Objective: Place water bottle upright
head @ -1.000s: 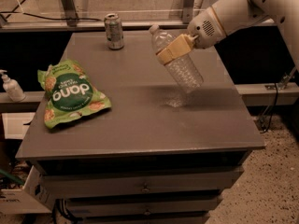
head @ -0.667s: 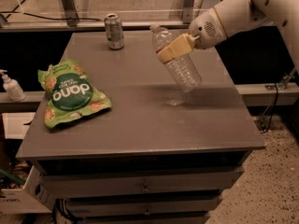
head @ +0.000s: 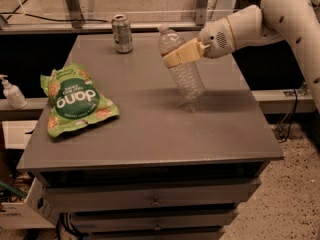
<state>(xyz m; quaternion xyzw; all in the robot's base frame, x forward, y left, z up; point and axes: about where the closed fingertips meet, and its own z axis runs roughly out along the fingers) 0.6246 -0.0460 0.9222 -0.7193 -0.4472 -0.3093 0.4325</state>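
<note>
The water bottle [head: 184, 69] is a clear ribbed plastic bottle, held tilted with its top leaning up and to the left and its base close to the grey table top [head: 150, 129]. My gripper [head: 181, 55] comes in from the right on a white arm and is shut on the bottle's upper half, its tan fingers [head: 187, 52] wrapped around it. The bottle's base hangs at or just above the table, right of centre; I cannot tell if it touches. The cap end is at the upper left of the bottle.
A silver-green soda can [head: 122, 33] stands at the table's back left. A green snack bag [head: 75, 100] lies on the left side. A white pump bottle [head: 12, 92] stands on a ledge off the table's left edge. Drawers are below the front edge.
The bottle and gripper have shifted very slightly; the bottle is noticeably more upright. The grip is unchanged.
</note>
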